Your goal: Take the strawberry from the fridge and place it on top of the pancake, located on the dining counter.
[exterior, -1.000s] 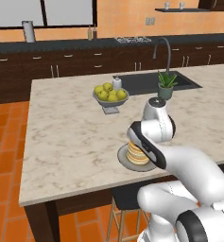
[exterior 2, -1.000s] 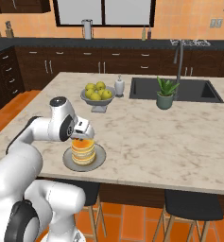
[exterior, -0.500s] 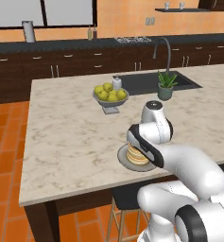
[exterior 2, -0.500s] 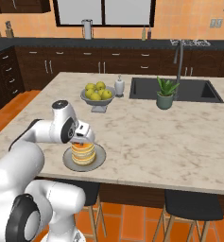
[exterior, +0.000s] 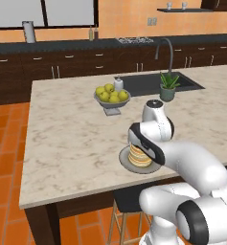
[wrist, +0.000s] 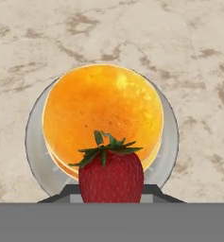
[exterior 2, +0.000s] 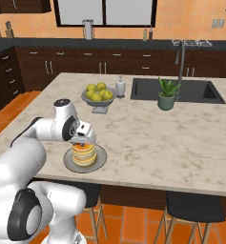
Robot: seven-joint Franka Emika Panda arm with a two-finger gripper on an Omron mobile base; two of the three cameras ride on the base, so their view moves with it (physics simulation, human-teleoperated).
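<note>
Pincer (exterior 2: pixel 84 141) is clamped narrow on the strawberry (wrist: pixel 111 176), leaves up, held right over the pancake (wrist: pixel 102 115) stack so it can drop onto the orange top; not touching yet, I judge. Pancake sits on a grey plate (exterior 2: pixel 101 159) near the front edge of the beige table (exterior 2: pixel 148 128). Fruit bowl (exterior 2: pixel 98 94) stands well behind. No readable labels or writing anywhere.

Bright, even rendered light; soft shadows, slightly blurry frames.
</note>
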